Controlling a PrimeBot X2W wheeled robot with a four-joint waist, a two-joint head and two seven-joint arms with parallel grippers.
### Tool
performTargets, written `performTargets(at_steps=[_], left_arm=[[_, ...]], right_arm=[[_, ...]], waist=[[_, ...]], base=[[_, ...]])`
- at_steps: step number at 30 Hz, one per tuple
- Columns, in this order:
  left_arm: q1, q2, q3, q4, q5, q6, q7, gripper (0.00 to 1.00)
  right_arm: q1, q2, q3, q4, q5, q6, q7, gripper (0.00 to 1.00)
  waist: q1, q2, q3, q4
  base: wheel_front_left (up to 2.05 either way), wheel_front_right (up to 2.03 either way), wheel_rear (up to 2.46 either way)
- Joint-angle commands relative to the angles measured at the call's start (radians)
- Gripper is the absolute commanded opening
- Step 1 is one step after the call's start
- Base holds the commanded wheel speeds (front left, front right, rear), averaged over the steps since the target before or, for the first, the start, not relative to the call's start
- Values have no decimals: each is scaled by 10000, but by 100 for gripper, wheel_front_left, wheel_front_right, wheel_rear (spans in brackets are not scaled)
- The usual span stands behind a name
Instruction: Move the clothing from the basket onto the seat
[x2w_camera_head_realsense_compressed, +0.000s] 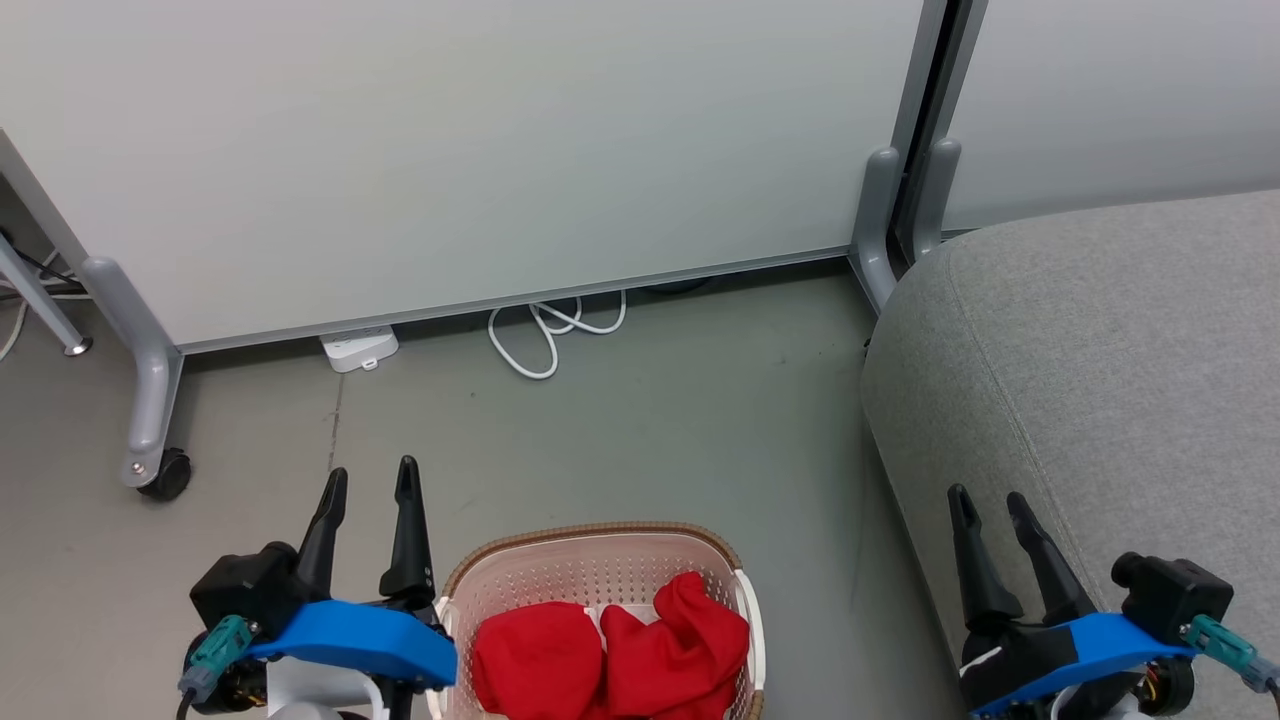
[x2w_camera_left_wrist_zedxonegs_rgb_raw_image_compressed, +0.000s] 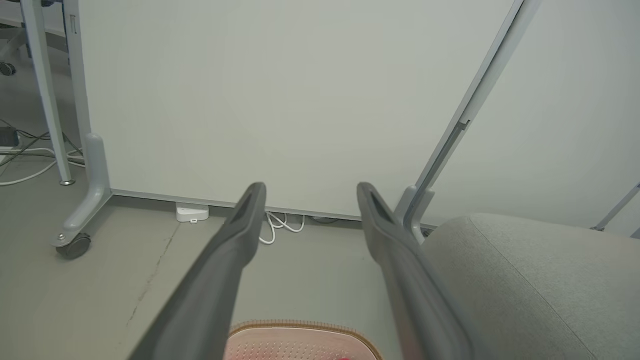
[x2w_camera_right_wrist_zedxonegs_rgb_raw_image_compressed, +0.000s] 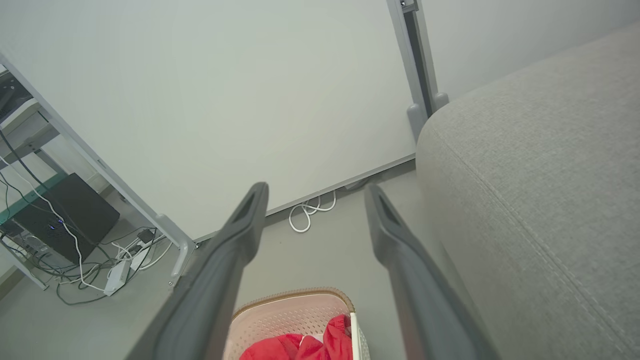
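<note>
The clothing (x2w_camera_head_realsense_compressed: 610, 655) lies in the basket (x2w_camera_head_realsense_compressed: 598, 529) at the bottom centre of the head view, lower in the frame than both sets of fingertips. The left tool (x2w_camera_head_realsense_compressed: 372, 470) rises at lower left, just beside the basket's left rim. The right tool (x2w_camera_head_realsense_compressed: 988, 495) rises at lower right, well apart from the basket and in front of the near edge of the seat (x2w_camera_head_realsense_compressed: 1100, 350). Both tools stand open, their fingers parted and holding nothing.

The clothing is two rumpled bright red heaps side by side, with a sliver of white between them. The basket has cream perforated walls, a brown woven-look rim and a white handle on its right side. The seat is light grey with a rounded corner and a stitched seam, and it takes up the right of the frame.

A strip of grey floor (x2w_camera_head_realsense_compressed: 700, 430) separates basket and seat. Across the top stands a pale partition panel (x2w_camera_head_realsense_compressed: 450, 150), with a caster (x2w_camera_head_realsense_compressed: 166, 476) on its foot at left. At its base lie a looped white cable (x2w_camera_head_realsense_compressed: 550, 335) and a white power strip (x2w_camera_head_realsense_compressed: 358, 348)
</note>
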Motion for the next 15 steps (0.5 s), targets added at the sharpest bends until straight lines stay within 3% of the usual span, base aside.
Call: performTargets(at_steps=[1,15], left_arm=[[-188,71,-85,-60,297,27,-112,100],[-196,82,-308,49,1565,50,-427,100]], right_arm=[[-199,-80,36,-18,-297,17,-115,100],[-198,-88,183,93,-1667,20,-434,100]], waist=[[0,-1,0,5],[0,-1,-7,39]], base=[[0,0,0],[0,0,0]])
